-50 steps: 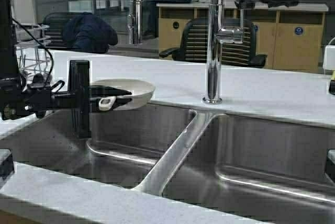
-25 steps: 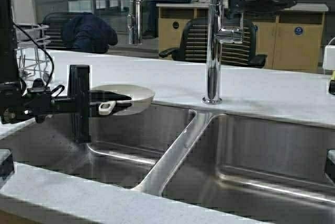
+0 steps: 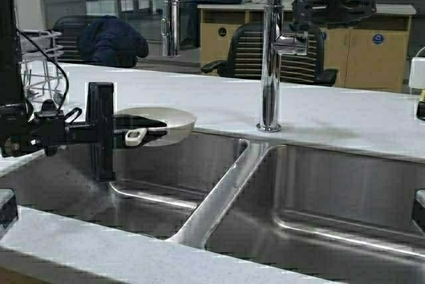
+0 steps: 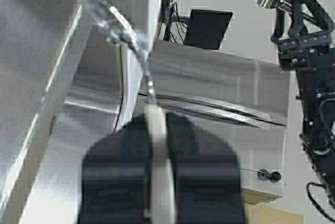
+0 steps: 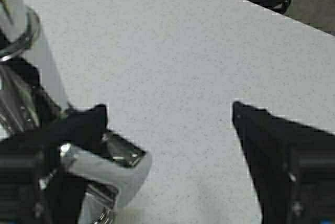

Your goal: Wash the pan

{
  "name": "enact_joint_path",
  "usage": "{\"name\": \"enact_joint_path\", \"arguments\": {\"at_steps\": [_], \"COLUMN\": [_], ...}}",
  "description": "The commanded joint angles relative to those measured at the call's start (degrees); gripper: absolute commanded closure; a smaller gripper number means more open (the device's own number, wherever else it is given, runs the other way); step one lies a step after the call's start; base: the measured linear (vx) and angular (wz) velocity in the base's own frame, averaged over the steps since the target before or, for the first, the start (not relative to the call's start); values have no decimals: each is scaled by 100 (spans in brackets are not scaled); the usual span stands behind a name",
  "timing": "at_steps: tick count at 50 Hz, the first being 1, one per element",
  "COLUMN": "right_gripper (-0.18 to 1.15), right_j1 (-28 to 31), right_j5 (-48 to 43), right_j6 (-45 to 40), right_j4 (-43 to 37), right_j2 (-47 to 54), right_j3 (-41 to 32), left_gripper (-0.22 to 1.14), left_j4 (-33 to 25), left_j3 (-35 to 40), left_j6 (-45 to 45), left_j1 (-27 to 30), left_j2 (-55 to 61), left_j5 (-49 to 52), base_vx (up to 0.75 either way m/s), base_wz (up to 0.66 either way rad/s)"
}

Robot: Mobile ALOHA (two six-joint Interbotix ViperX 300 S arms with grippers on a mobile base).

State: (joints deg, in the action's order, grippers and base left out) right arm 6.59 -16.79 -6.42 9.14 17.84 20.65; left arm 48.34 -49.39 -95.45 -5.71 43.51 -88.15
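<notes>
The cream-white pan (image 3: 166, 119) hangs level over the back of the left sink basin (image 3: 159, 184). My left gripper (image 3: 141, 128) is shut on its short white handle (image 3: 135, 135), which shows edge-on between the black fingers in the left wrist view (image 4: 157, 145). My right gripper (image 3: 300, 13) is raised beside the chrome faucet (image 3: 269, 58), just above its side lever (image 3: 292, 44). In the right wrist view the right gripper (image 5: 170, 116) is open, with the lever (image 5: 112, 169) against one finger (image 5: 86, 124) and white counter below.
The double steel sink has a divider (image 3: 219, 191) and a right basin (image 3: 332, 204). The tall faucet (image 3: 171, 12) stands behind. A wire rack (image 3: 40, 58) stands at the left. White counter (image 3: 345, 115) runs behind the sink.
My right gripper has come down and towards the faucet lever. The pan has sunk slightly in my left gripper, then held still.
</notes>
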Motion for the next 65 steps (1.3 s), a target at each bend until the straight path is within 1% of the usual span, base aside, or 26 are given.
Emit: {"name": "enact_joint_path", "arguments": {"at_steps": [1,17,27,32,38,42,45,49,54,61,65], "right_gripper": [-6,-6,-6,-6,-6,-6,-6,-6,-6,-6,-6], "right_j1": [-167,-527,-492,-413,-360,-360,-369,-369,-360,-360,-360], "right_j5": [62,62,-79,-220,-360,-475,-563,-580,-615,-624,-624], "right_j6": [-35,-44,-44,-53,-62,-53,-44,-53,-62,-62,-62], "right_j4": [-114,-466,-492,-492,-519,-545,-554,-554,-589,-686,-712], "right_j2": [-158,-501,-738,-1072,-1626,-1890,-1986,-2004,-1978,-1881,-1802], "right_j3": [-132,299,519,677,1072,1327,1468,1573,1679,1758,1740], "left_gripper": [89,89,89,89,89,89,89,89,89,89,89], "left_j4": [18,18,105,193,237,229,114,-167,-510,-782,-809], "left_j3": [26,35,70,193,378,466,457,316,62,-185,-211], "left_j6": [70,114,167,290,501,791,1125,1283,1283,1204,967], "left_j1": [-9,-9,-9,-9,-9,-9,-9,-26,-62,-141,-193], "left_j2": [-114,-9,70,193,369,413,378,264,18,-431,-580], "left_j5": [-105,-272,-334,-396,-703,-791,-756,-545,79,1125,1494], "base_vx": [0,0,0,0,0,0,0,0,-1,0,0], "base_wz": [0,0,0,0,0,0,0,-2,-3,-2,0]}}
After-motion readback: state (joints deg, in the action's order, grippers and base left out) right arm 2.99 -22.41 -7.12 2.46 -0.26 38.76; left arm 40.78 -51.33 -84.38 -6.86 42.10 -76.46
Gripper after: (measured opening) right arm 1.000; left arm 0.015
